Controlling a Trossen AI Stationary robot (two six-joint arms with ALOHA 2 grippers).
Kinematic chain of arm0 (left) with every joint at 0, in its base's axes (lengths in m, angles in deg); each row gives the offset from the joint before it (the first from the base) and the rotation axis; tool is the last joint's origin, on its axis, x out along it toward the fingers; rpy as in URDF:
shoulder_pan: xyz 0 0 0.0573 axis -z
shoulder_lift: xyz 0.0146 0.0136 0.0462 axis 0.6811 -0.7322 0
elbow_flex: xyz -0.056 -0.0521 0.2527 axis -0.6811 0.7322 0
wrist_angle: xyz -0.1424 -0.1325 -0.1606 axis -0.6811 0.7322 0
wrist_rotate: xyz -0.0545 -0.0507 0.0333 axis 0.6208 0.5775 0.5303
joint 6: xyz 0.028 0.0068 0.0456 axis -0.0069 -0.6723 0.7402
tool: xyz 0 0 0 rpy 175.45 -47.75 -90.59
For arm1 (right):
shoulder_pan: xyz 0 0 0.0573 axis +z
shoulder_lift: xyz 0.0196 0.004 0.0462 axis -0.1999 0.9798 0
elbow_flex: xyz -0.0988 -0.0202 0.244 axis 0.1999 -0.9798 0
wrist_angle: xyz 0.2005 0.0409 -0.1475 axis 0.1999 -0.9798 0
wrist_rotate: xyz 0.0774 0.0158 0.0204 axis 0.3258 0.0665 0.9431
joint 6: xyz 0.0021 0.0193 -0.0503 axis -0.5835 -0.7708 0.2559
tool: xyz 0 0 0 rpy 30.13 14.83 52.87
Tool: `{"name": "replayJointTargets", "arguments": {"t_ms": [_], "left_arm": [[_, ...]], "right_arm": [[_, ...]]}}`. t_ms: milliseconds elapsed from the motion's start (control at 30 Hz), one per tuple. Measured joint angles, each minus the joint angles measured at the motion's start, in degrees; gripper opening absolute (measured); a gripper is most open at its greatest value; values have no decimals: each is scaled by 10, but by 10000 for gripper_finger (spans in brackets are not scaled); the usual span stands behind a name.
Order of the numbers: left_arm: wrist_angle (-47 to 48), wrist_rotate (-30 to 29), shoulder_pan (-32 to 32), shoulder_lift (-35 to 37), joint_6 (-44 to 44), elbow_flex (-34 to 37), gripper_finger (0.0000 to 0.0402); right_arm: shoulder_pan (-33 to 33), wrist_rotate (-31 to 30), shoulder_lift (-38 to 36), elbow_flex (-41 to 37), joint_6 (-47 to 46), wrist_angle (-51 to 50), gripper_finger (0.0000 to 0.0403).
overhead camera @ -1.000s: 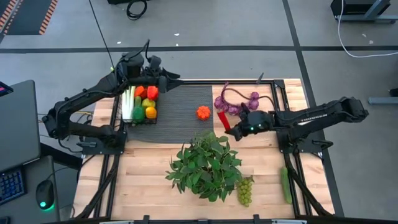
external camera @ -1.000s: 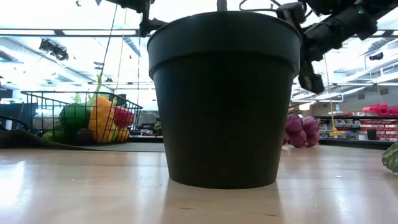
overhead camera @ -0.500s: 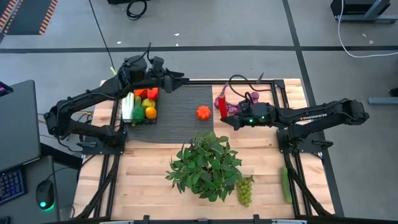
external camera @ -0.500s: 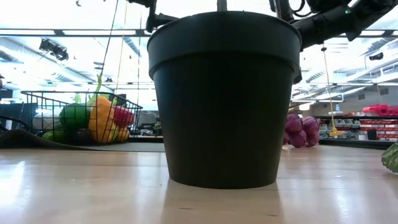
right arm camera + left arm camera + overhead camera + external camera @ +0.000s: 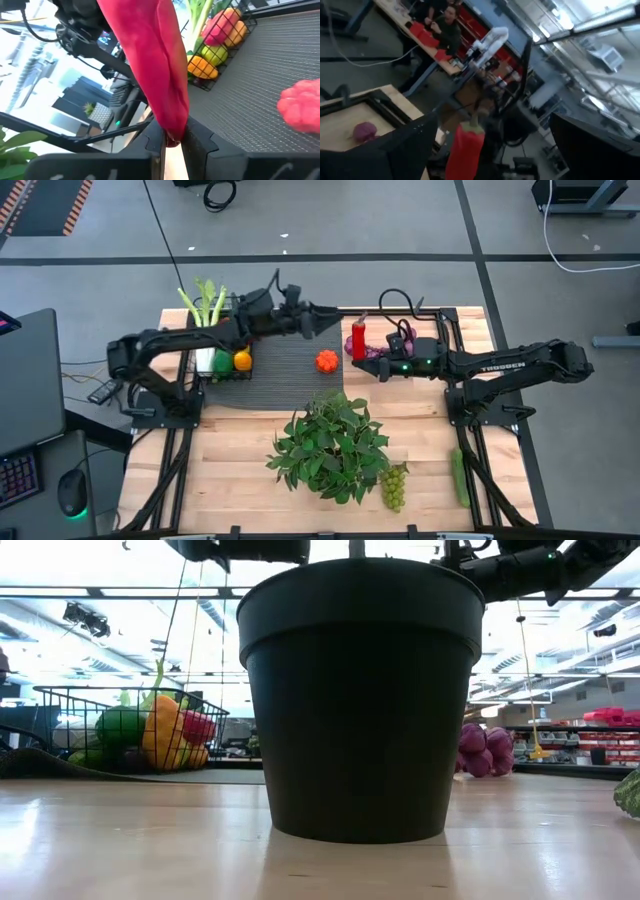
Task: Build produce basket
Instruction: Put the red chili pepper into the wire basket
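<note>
Basket (image 5: 222, 360) of black wire mesh stands at the end of the ribbed mat (image 5: 285, 345), behind our left end effector (image 5: 322, 319), and it holds a yellow pepper (image 5: 242, 361), a green piece and the celery (image 5: 207, 305), whose leafy stalks rise above its rim. In the low view we see the same basket (image 5: 130, 730) with green, orange and red pieces inside.

Our right end effector (image 5: 362, 350) hangs above the tabletop (image 5: 240, 470) with its fingers pressed together on a long red pepper (image 5: 358, 340), which stands nearly upright from the pinch. In the right wrist view the red pepper (image 5: 150, 65) rises from between the two dark fingers (image 5: 197, 140).

Our left end effector reaches over the mat toward the right one, its fingers spread wide and holding nothing. The red pepper is just in front of it, as the left wrist view shows (image 5: 465, 150).

An orange fruit (image 5: 326, 361) lies on the mat between the two end effectors. The purple bulb string (image 5: 385, 345) lies beside the right end effector. Nearer to us stand the leafy plant (image 5: 330, 442), the green grapes (image 5: 394, 485) and a cucumber (image 5: 459, 476).
</note>
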Motion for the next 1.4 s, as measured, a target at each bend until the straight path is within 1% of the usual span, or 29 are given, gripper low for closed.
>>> {"name": "replayJointTargets", "arguments": {"t_ms": [300, 367, 533, 600, 800, 900, 967, 1100, 1233, 1333, 1400], "left_arm": [[-6, -11, 41, -45, 89, 0, 389], [-2, -28, 47, -48, 109, 1, 389], [8, -103, 54, -48, 146, 1, 389], [6, -116, 54, -48, 153, 1, 389], [-3, -116, 56, -57, 155, 1, 389], [-39, -114, 61, -69, 154, 1, 389], [-60, -114, 65, -78, 154, 1, 389], [-56, -113, 69, -83, 151, 1, 389], [-53, -114, 68, -84, 125, 1, 388], [-49, -114, 68, -84, 119, 1, 372], [-48, -114, 68, -84, 103, 1, 349]], "right_arm": [[-1, 0, 0, 0, -7, 4, 50], [-1, -1, 0, 0, -7, 9, 50], [-1, -2, 0, 0, -7, 27, 50], [-1, -2, 0, 0, -11, 46, 50], [9, -3, 0, 0, -16, 64, 50], [15, 4, 12, 0, -19, 69, 50], [17, 15, 28, 0, -27, 91, 50], [19, 12, 54, 0, -31, 107, 50], [19, 9, 74, 0, -31, 140, 50], [19, 9, 79, 0, -32, 146, 50], [19, 10, 82, 0, -32, 146, 50]]}}
